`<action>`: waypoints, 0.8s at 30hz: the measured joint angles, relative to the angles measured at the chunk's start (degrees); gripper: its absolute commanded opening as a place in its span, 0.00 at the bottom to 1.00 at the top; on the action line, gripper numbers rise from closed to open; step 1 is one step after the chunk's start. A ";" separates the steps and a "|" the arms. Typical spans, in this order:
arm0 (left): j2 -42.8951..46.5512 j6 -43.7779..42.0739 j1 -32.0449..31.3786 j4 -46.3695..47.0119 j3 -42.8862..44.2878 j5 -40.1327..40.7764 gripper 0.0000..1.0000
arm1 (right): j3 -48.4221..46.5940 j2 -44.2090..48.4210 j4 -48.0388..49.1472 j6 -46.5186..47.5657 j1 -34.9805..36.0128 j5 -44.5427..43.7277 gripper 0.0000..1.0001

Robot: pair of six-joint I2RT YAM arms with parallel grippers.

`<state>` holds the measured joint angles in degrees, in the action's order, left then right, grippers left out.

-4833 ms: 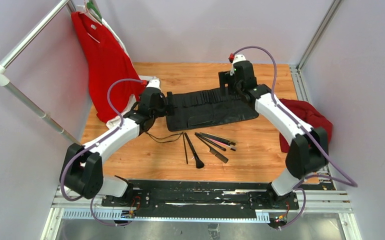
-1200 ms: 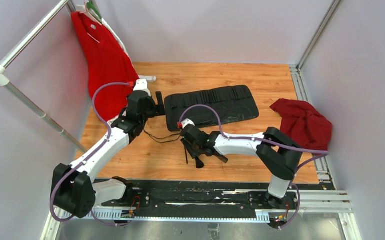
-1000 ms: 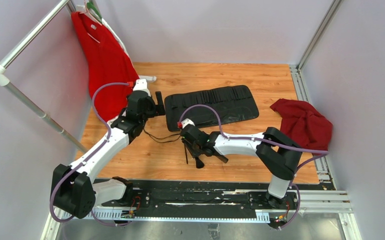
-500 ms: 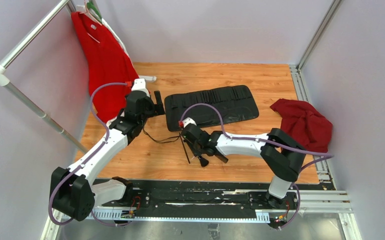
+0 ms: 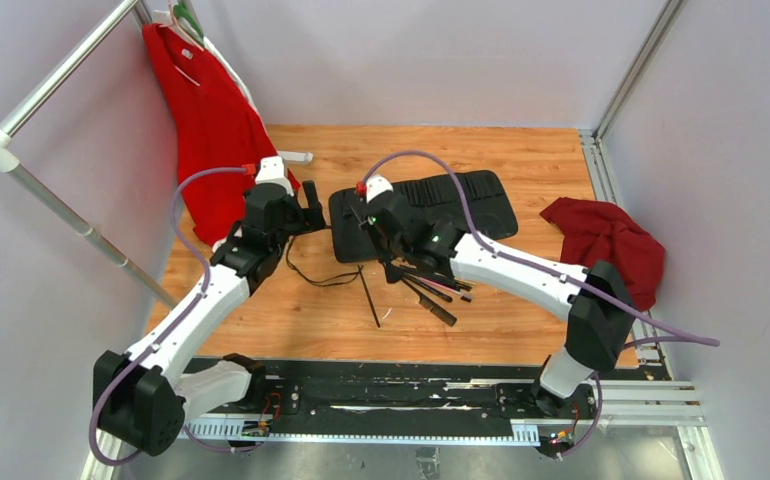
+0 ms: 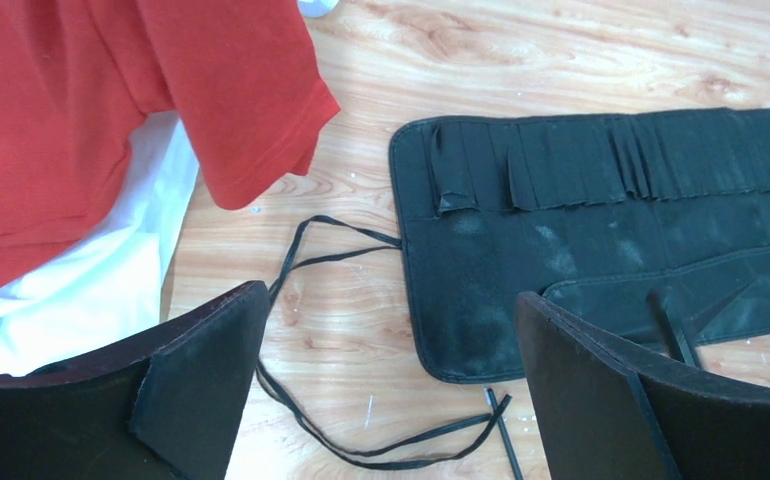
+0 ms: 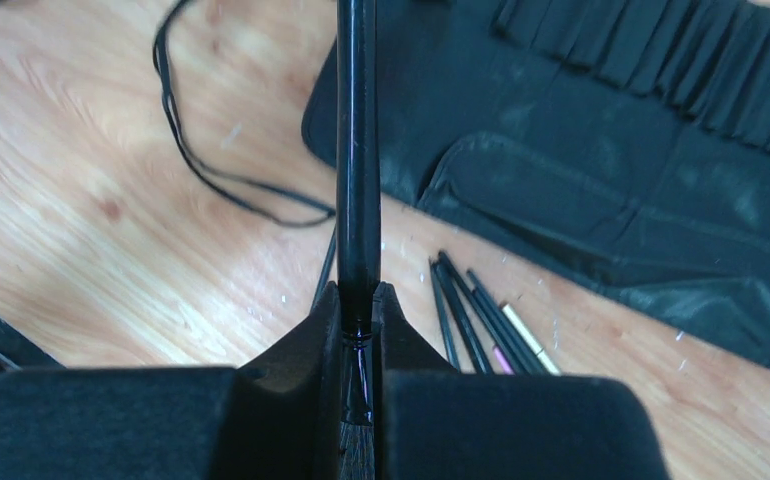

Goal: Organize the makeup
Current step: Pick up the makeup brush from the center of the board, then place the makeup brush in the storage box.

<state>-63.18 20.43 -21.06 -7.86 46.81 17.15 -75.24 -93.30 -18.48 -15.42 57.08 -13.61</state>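
Here, the right gripper [image 7: 358, 305] is pinched tight on a black makeup brush [image 7: 357, 150]. The glossy handle runs straight out ahead of the fingertips, and a tuft of bristles shows behind them, low between the two fingers. Ahead of these fingers and off to their right, a black fabric roll-up case [image 7: 611, 170] lies spread flat on the wooden table [image 5: 261, 310], its row of slots on the side farthest from the fingers. Just ahead of the right-hand finger, the loose brushes [image 7: 481, 320] lie bunched together on the wood, close to the case's near edge; they are thin and black, one with a pink section and one with a pale section. Ahead and to the left, a thin black cord [image 7: 211, 150] loops across the wood. From above, a lone thin tool [image 5: 369, 297] lies by itself on the table, just beside the right gripper [image 5: 389, 255] and apart from the bunch.

The left gripper [image 6: 389, 295] has its fingers spread wide with nothing between them. The cord trails across the gap, the case's left end lies ahead of its right-hand finger, and a red shirt [image 6: 111, 90] lies ahead of its left-hand finger.
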 measured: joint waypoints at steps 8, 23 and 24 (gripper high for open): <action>6.10 1.05 0.00 -3.26 0.02 2.78 0.98 | -8.83 -4.61 -0.42 -4.00 -7.17 9.86 0.01; 7.93 0.98 0.90 -6.71 0.85 2.56 0.98 | -31.67 -25.24 -8.81 -8.44 -11.47 21.00 0.01; 7.87 0.98 1.01 -6.91 0.98 2.34 0.98 | -33.07 -26.16 -9.99 -8.52 -11.47 21.05 0.01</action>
<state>-55.31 21.41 -20.05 -14.76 47.79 19.49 -108.31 -119.46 -28.47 -23.94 45.60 7.44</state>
